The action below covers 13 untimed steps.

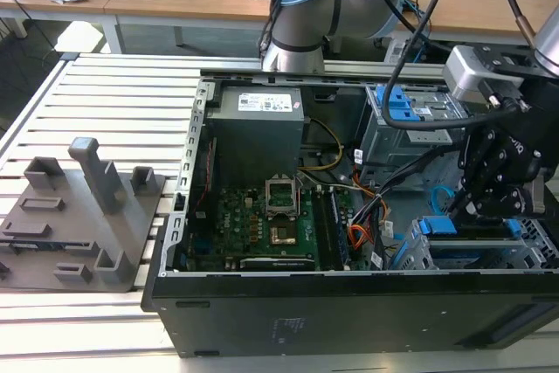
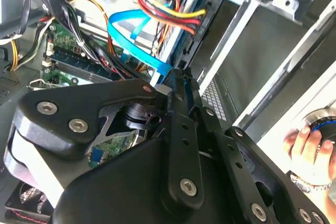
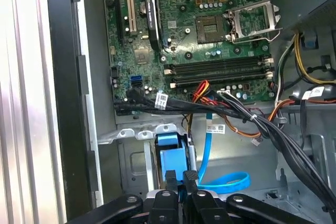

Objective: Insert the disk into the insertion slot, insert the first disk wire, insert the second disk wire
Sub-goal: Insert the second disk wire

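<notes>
Looking inside the open black computer case (image 1: 349,316), you have the blue-framed silver-grey disk (image 1: 467,227) apparently seated in the light grey perforated insertion slot (image 1: 527,257). The gripper (image 3: 180,178) has its jaws pinched narrow on the flat blue wire (image 3: 227,183) beside it, not yet visibly plugged in.

One open computer case (image 1: 349,312) holds one green motherboard (image 1: 253,216) and one grey power supply (image 1: 258,128), with one grey fixture block (image 1: 87,224) at the exterior view's left. In both wrist views there is one flat blue cable (image 3: 208,145); in the second wrist view, one hand (image 2: 307,148).
</notes>
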Motion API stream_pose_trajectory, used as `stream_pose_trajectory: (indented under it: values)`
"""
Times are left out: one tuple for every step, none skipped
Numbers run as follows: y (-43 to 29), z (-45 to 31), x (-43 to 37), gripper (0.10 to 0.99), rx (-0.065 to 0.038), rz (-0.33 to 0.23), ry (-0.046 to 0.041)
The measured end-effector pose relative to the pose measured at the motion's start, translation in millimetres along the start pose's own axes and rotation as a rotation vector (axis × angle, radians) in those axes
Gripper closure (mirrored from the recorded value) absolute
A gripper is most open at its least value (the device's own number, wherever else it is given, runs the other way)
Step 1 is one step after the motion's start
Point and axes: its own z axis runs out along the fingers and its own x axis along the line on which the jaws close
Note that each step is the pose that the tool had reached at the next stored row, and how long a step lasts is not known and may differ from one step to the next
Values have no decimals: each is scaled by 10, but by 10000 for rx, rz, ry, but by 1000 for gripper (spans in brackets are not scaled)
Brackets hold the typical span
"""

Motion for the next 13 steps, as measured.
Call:
stream_pose_trajectory:
  values:
    - [-25, 4, -17, 922, -4, 0, -1]
    - [-46, 6, -34, 922, -5, 0, 0]
    - [-77, 9, -60, 922, -8, 1, 1]
    - [-101, 14, -83, 922, -9, 0, 0]
    - [-111, 17, -86, 922, -10, -1, -1]
    - [-118, 19, -88, 922, -10, -1, 0]
    - [-122, 21, -87, 922, -10, 1, 0]
    - [-125, 23, -87, 922, -10, 0, -1]
    - [-129, 24, -87, 922, -10, -1, -1]
    - [-137, 25, -88, 922, -10, -1, 1]
    - [-147, 30, -88, 922, -10, 0, 0]
    - [-152, 31, -88, 922, -10, 0, 2]
    - [-156, 33, -88, 922, -9, 0, 1]
